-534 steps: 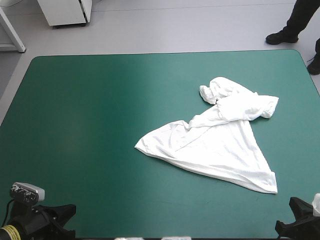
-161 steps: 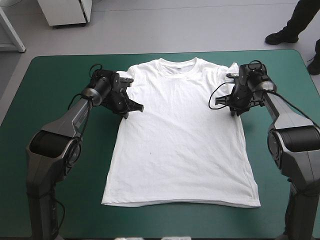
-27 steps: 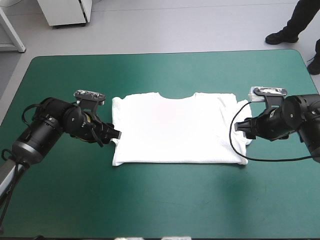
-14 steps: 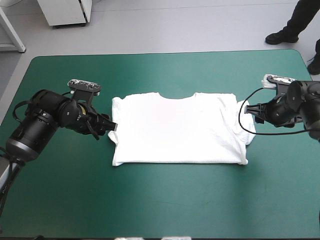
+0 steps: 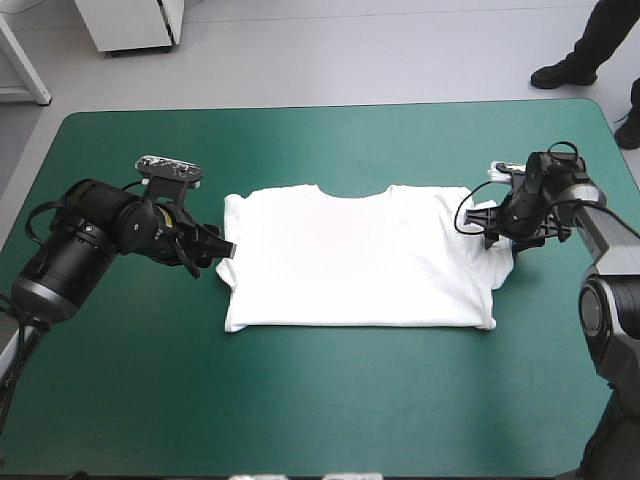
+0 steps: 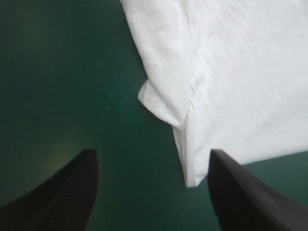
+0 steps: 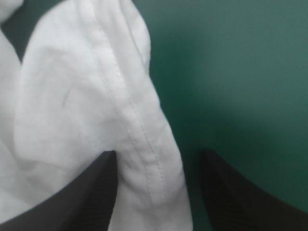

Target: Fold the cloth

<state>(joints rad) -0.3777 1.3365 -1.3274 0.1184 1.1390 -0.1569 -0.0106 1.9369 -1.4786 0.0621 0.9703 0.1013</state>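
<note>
Entry: the T-shirt (image 5: 350, 265) now lies as a half-length rectangle at the middle of the worktop (image 5: 330, 400), where earlier it was spread full length, so I log the first crosswise fold as done and flat. Since just before, my right gripper (image 5: 497, 235) has come in a little further at the T-shirt's right side, near its far right corner. My left gripper (image 5: 222, 250) has hardly shifted and sits just beside the T-shirt's left edge. Left gripper: black fingers wide apart, nothing between them but teal-green cover. The left sleeve (image 6: 163, 103) pokes out of the T-shirt's edge just ahead, and the near left corner lies beside one finger. Right gripper: fingers also apart and not clamped. They straddle the right sleeve (image 7: 120, 125), whose stitched hem runs between them, with bare cover beyond the far finger. My reading is that the arms are lining up on the sleeves for the next fold, with the right further along than the left. Edges: the T-shirt's near edge looks straight, the right side is bunched at the sleeve, and a sleeve tab breaks the left edge. Room: bare cover all round the T-shirt, widest on its near side and left, with every worktop edge well apart from it.
</note>
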